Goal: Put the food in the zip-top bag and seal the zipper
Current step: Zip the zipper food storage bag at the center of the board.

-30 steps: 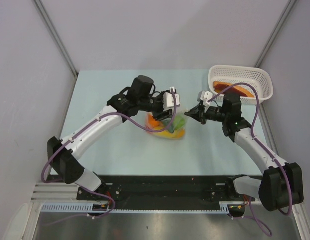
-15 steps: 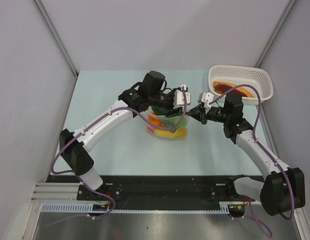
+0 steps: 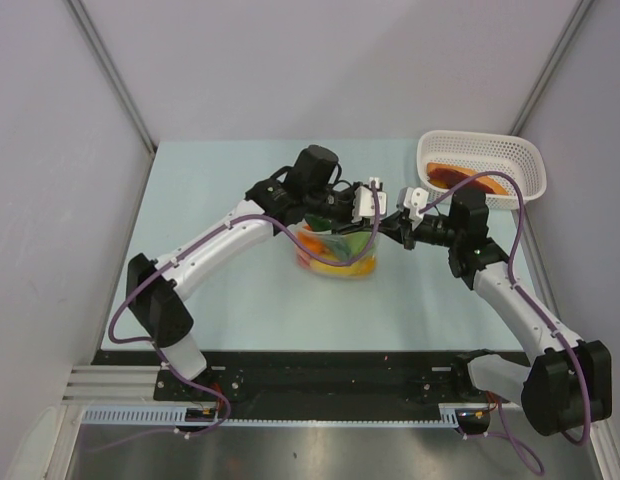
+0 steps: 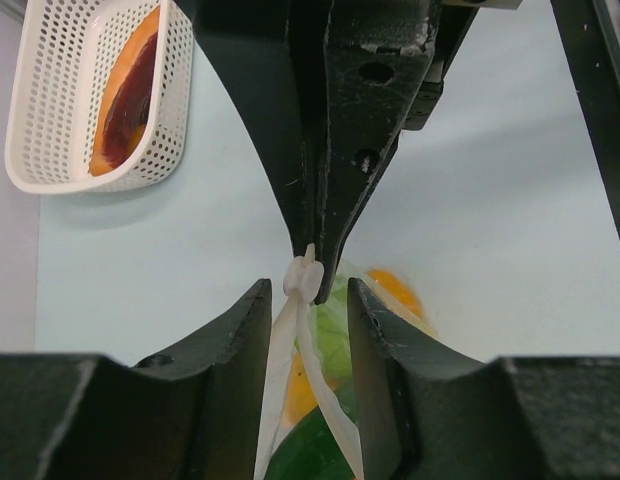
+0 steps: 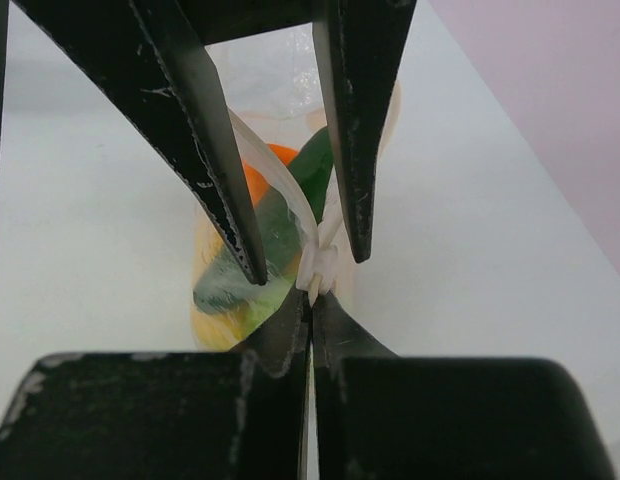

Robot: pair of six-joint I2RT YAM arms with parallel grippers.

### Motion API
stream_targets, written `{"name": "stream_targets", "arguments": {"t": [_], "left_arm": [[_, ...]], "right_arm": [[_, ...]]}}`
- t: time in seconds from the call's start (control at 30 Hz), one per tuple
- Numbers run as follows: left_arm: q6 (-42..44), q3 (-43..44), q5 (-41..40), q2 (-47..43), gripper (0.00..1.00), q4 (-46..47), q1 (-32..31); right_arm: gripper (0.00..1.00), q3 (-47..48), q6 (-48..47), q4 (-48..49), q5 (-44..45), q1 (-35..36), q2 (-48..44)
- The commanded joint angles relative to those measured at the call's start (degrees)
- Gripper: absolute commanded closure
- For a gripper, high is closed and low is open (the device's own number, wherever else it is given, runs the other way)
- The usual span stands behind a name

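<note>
The left arm reaches in over the pale table (image 3: 210, 190). The left gripper (image 4: 307, 288) sits with its jaws a narrow way apart, one finger on each side of the zipper (image 4: 278, 390), and neither looks to be pressing it. That straddle appears meant to let the jaws close on the strip and run along it, pressing the two lips together. Just below the pinched end the lips spread apart, so I judge the seal not yet made. In the middle of the table sits the zip-top bag (image 3: 362, 272), its mouth edge drawn up toward the two grippers and its body resting below them. The food (image 5: 280, 235) is inside it, showing through the clear plastic as green, orange and yellow pieces, so the filling seems done as far as the bag goes. To the right, the right gripper (image 5: 310, 296) has its jaws fully together on the white bunched end of the zipper. It probably serves as an anchor, holding that end taut so the floppy strip stands straight between the left fingers (image 5: 222, 190) and does not fold away. Farthest right, near the table's back corner and well apart from the bag, stands the white lattice basket (image 3: 520, 152). An orange and dark-red piece (image 4: 125, 95) lies in it, and I cannot tell whether it belongs with the food.
</note>
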Motion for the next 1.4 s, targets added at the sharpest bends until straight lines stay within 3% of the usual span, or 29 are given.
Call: {"name": "stream_targets", "arguments": {"t": [0.0, 0.3, 0.37, 0.47, 0.67, 1.37], "left_arm": [[2.02, 2.4, 2.66, 0.57, 0.6, 0.3, -0.6], [2.37, 2.75, 3.54, 0.48, 0.64, 0.57, -0.6], [2.63, 2.93, 3.54, 0.48, 0.69, 0.05, -0.6], [3.42, 2.23, 2.93, 0.13, 0.84, -1.01, -0.6], [3.16, 0.82, 0.64, 0.13, 0.95, -2.94, 1.24], [6.85, -3.04, -6.48, -3.29, 0.95, -11.82, 12.4]], "right_arm": [[1.0, 0.16, -1.62, 2.0, -1.31, 0.63, -1.84], [1.0, 0.16, -1.88, 1.65, -0.43, 1.43, -1.84], [1.0, 0.16, -1.97, 1.47, -0.17, 1.43, -1.84], [1.0, 0.16, -1.97, 1.47, 0.18, 1.43, -1.84], [1.0, 0.16, -2.23, 1.65, 0.01, 0.73, -2.37], [1.0, 0.16, -5.31, -0.9, -0.96, -8.24, -2.28]]}}
